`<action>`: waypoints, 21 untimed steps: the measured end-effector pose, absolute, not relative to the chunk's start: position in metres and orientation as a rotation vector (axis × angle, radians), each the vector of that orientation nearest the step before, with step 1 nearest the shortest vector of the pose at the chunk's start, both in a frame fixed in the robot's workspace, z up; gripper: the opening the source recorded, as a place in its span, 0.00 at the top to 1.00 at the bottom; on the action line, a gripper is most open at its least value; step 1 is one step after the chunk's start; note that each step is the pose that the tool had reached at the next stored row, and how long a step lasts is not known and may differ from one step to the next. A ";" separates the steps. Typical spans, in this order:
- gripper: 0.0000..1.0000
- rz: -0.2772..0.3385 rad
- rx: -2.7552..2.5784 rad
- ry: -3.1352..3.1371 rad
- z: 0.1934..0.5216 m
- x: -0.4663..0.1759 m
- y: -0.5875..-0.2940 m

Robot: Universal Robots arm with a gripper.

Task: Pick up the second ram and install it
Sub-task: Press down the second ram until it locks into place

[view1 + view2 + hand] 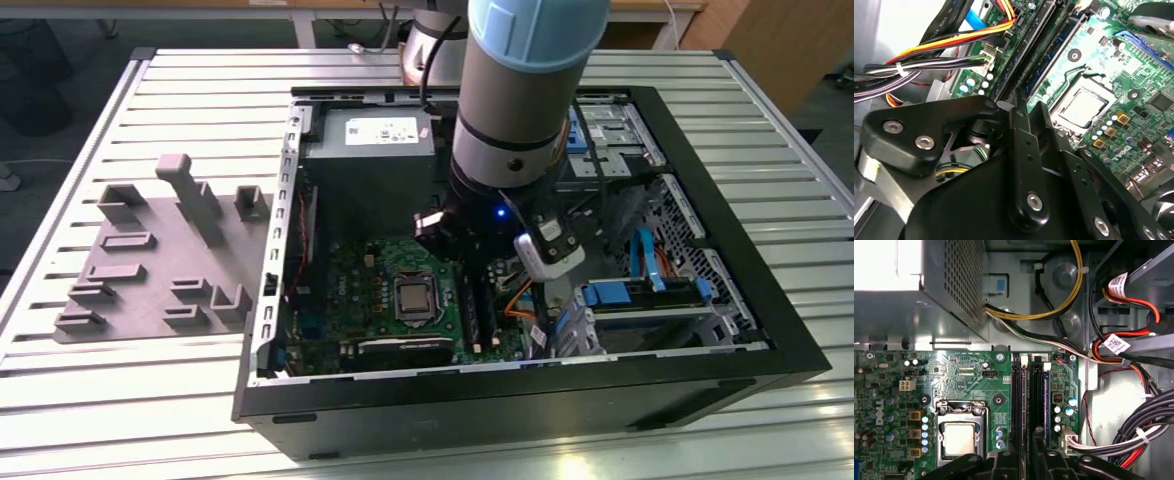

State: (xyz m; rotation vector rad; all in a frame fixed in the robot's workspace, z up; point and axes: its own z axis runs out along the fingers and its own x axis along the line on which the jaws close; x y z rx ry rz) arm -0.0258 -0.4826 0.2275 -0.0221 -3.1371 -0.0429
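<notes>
My arm [501,150] reaches down into the open computer case [747,330], over the green motherboard [354,290]. My gripper [1019,107] [1026,452] hangs just above the long black memory slots [1020,395] [1029,55] beside the processor socket. Its black fingers [1041,125] are still partly open around a thin dark strip seen edge-on, the second ram [1017,96] [1026,405]. The strip lies along the line of the slots. I cannot tell whether it touches a slot. A blue-edged slot [1041,395] runs right beside it.
The processor socket [960,437] [1081,107] [416,297] sits close to the slots. The grey power supply [367,150] [914,270] stands behind the board. Cable bundles [1149,425] [929,50] crowd the slots' other side. A grey fixture plate [154,260] lies at the exterior view's left.
</notes>
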 end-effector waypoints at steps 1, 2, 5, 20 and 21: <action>0.74 -0.043 -0.022 -3.136 0.228 -0.026 -0.483; 0.80 -0.044 -0.022 -3.135 0.228 -0.026 -0.483; 0.87 -0.044 -0.022 -3.135 0.228 -0.026 -0.483; 0.87 -0.044 -0.022 -3.135 0.222 -0.026 -0.483; 0.87 -0.044 -0.022 -3.135 0.222 -0.026 -0.483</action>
